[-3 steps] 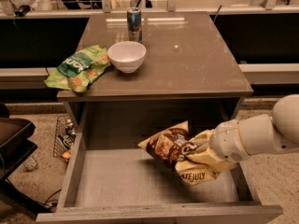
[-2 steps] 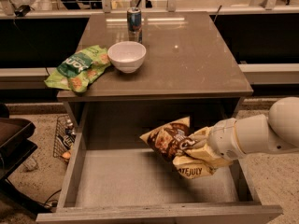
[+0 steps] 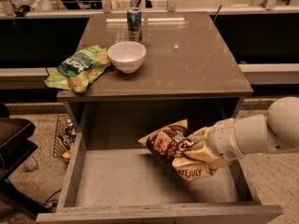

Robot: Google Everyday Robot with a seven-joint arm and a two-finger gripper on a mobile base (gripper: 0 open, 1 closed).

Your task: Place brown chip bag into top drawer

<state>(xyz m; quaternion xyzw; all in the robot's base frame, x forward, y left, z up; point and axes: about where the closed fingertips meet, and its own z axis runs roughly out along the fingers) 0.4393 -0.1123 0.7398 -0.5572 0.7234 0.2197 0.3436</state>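
The brown chip bag (image 3: 175, 147), tan and dark brown with "LATE JULY" lettering, hangs over the right part of the open top drawer (image 3: 126, 183), just above its pale bottom. My gripper (image 3: 197, 148) comes in from the right on a thick white arm and is opening on the bag's right side. The bag's lower end points down toward the drawer floor.
On the grey tabletop (image 3: 196, 64) stand a white bowl (image 3: 126, 56), a drink can (image 3: 134, 19) and a green chip bag (image 3: 77, 68) hanging over the left edge. A wire basket (image 3: 63, 136) sits on the floor left of the drawer. A dark chair (image 3: 14, 143) is at far left.
The arm and the brown chip bag have stayed almost in place over the drawer. The grip on the bag is opening.
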